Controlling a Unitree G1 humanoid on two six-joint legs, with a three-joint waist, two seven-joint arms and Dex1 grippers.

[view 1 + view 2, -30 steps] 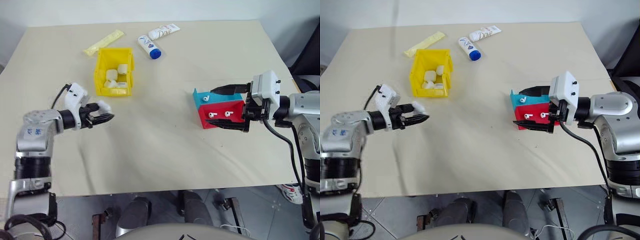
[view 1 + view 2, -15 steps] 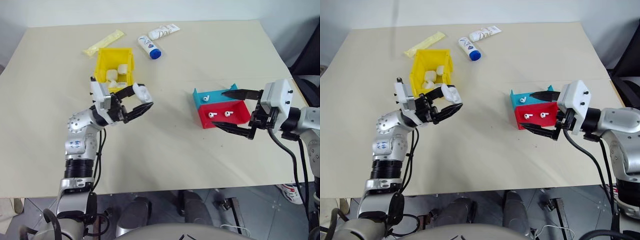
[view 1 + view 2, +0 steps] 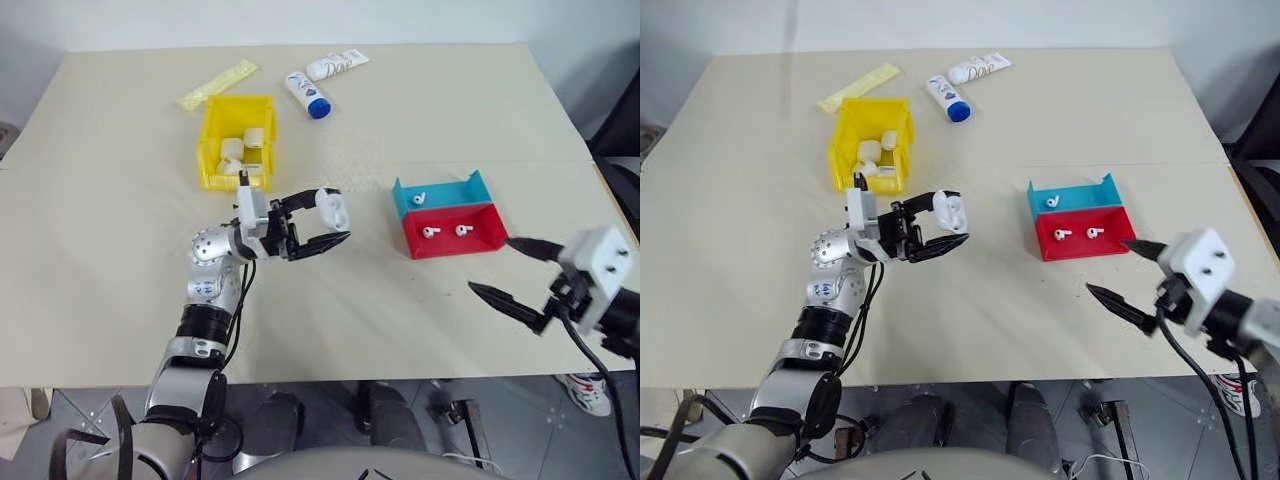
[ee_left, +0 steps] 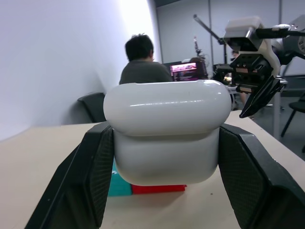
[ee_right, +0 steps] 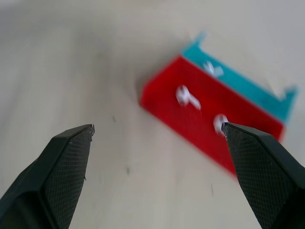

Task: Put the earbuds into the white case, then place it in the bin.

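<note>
My left gripper is shut on the white case and holds it above the middle of the table, pointing towards the trays. The left wrist view shows the case with its lid open between the two fingers. Two earbuds lie in the red tray, and a third earbud lies in the teal tray behind it. My right gripper is open and empty, in front of the red tray and to its right, apart from it. The yellow bin stands further back on the left with several white pieces inside.
Two white tubes with blue print and a pale yellow packet lie behind the bin. The table's front edge runs just below both arms. A seated person and a lit screen show beyond the table in the left wrist view.
My left gripper has swung right with the case, from the table's left side to its middle. My right gripper has drawn back from around the trays towards the near right edge, still open.
</note>
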